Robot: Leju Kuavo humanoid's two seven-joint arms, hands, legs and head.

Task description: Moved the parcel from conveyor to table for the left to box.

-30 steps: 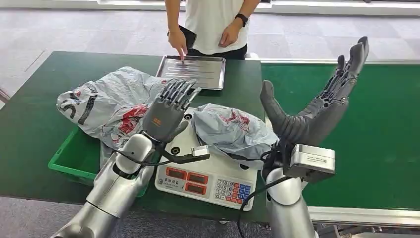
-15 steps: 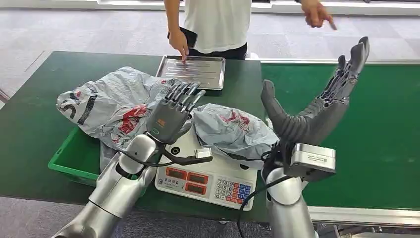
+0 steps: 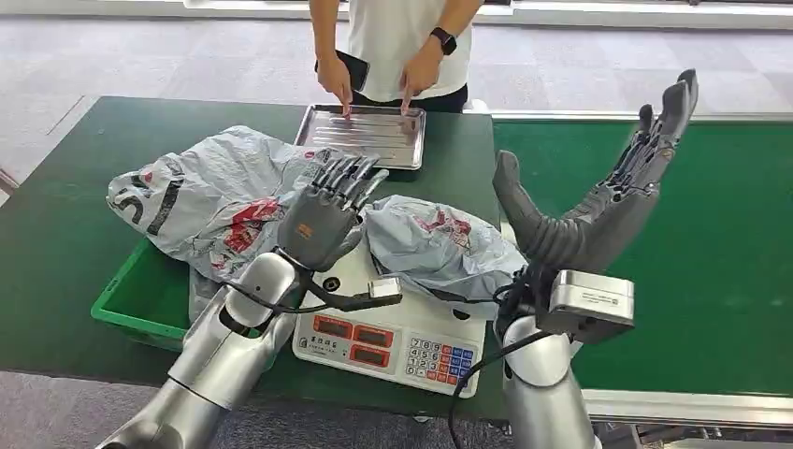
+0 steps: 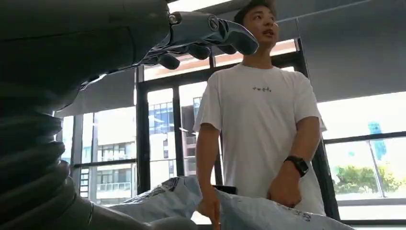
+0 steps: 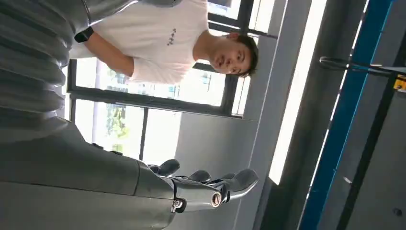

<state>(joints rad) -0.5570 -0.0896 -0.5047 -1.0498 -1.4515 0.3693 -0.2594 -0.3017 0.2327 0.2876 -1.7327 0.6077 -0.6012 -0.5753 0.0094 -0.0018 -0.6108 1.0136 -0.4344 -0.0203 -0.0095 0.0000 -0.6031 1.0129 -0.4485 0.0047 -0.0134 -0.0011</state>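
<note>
A grey plastic parcel already lies on the weighing scale on the table, off the green conveyor, while the left robot hand and right robot hand hover open and empty; boxing into the green bin seems left

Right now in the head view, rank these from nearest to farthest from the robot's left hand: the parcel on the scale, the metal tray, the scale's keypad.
From the left hand:
1. Parcel on the scale, just beside the hand, toward the robot's right.
2. Metal tray, beyond the hand, by the person's fingers.
3. Scale's keypad, at the scale's near right corner.
</note>
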